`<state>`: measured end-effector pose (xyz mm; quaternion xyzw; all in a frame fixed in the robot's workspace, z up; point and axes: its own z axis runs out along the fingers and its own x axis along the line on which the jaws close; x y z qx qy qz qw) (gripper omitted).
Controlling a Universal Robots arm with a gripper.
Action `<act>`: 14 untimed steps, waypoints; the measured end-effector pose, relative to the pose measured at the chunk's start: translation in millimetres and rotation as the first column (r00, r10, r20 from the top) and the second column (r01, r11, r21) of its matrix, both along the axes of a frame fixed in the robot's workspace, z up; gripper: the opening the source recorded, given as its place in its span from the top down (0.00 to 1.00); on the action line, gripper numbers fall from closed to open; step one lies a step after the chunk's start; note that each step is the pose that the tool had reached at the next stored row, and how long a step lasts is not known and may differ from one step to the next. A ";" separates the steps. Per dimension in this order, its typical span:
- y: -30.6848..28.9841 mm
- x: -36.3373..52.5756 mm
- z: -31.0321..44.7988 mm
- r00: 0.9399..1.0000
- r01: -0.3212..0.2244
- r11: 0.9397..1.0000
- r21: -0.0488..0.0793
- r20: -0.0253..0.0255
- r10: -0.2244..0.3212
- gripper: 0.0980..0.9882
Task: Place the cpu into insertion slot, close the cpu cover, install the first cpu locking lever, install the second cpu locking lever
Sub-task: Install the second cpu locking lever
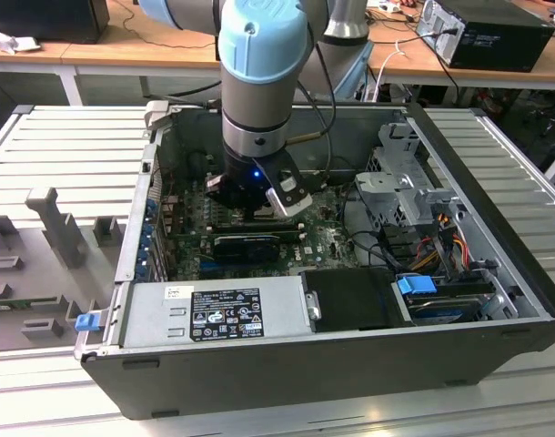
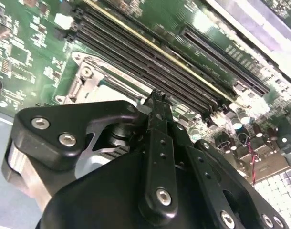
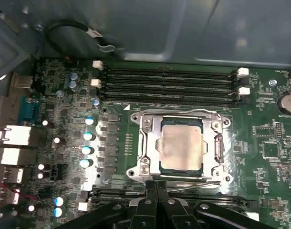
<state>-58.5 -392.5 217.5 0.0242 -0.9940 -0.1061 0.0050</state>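
Black linkage and finger bars of the gripper (image 3: 156,183) are seen in the first wrist view pressed together, their tips side by side with no gap and nothing pinched between them; in the second wrist view the same joined fingertips (image 2: 157,98) are shown poised at the edge of the socket frame, beside the long memory slots (image 2: 150,64). Just beyond the tips, the cpu (image 3: 181,145) is found already seated in the insertion slot (image 3: 180,172), its silver-grey face showing through the window of the cpu cover (image 3: 150,143), which is laid flat over it. The placing and cover steps are therefore judged done, and the work is judged to be at the locking levers: a thin bright rod (image 3: 195,185) is seen along the socket edge nearest the fingertips, though whether it is latched cannot be told. In the exterior view the gripper (image 1: 250,196) is lowered deep into the open computer case (image 1: 368,364), over the green motherboard (image 3: 274,124). The lever work is judged to call for a firm sideways and downward push with the closed tips, kept on the rod and off the memory slots and the capacitors (image 3: 88,136) ranged to the left of the socket in the first wrist view.
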 end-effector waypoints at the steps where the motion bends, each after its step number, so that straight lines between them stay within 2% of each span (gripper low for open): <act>1: -1.4 -2.1 -2.1 1.000 -0.008 1.000 0.011 0.000 0.008 0.99; 4: -7.6 -7.2 -4.7 1.000 -0.015 0.999 0.031 0.000 0.015 0.99; 6: -9.6 -9.7 -5.0 1.000 -0.015 0.999 0.044 0.001 0.015 0.99; 7: -11.3 -10.9 -5.5 1.000 -0.016 0.998 0.059 0.001 0.016 0.99; 8: -11.8 -11.0 -6.2 1.000 -0.015 0.998 0.063 0.001 0.015 0.99; 14: -12.0 -11.6 -11.6 1.000 -0.016 0.998 0.066 0.001 0.016 0.99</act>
